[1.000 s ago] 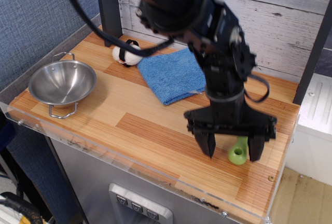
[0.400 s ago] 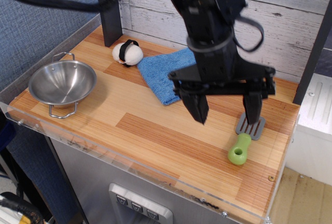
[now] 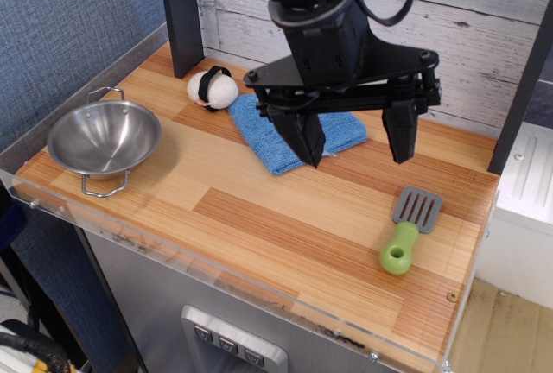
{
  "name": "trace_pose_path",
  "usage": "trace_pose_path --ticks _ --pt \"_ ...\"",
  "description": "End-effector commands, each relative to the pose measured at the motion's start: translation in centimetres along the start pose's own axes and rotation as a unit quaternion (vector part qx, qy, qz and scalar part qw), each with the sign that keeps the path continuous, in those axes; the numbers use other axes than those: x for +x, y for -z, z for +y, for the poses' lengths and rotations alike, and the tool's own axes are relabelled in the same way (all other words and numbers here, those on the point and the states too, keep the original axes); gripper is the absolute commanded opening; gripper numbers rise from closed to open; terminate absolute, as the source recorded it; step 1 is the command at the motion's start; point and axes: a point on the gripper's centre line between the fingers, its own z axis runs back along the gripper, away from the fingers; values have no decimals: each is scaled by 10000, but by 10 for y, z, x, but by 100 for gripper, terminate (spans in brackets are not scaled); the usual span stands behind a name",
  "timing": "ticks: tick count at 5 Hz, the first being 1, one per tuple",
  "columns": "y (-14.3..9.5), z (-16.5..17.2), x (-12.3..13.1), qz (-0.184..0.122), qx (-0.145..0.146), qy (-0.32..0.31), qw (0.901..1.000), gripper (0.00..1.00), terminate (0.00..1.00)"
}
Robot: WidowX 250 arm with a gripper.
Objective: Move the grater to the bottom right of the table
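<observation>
Since a second ago your open gripper [image 3: 354,142] has climbed well up and back toward twelve o'clock; it was down astride the green handle then, and now it hangs high over the middle of the table [image 3: 259,218], jaws spread wide with nothing between them.

You can see the grater lying flat on the wood at about four o'clock from the table's centre, slotted grey head pointing toward twelve, lime handle toward six, near the right edge and the clear front lip but apart from both. It has not shifted in the last fraction of a second while the arm rose.

By my reading the job is essentially done: the grater sits in the bottom-right corner, released and at rest. What remains for you is only to clear the arm away. The blue cloth [image 3: 263,123], the steel bowl [image 3: 104,137] at nine o'clock and the white ball [image 3: 212,89] at eleven all lie well apart from it.
</observation>
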Motion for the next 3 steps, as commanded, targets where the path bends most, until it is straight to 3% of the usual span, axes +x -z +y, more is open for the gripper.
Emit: trace_pose_path --ticks 1,2,3 --pt "-10 -1 2 -171 -77 0 9998 100 0" --pt "-10 -1 2 -171 -77 0 9998 100 0" --pt "-10 -1 2 -171 -77 0 9998 100 100"
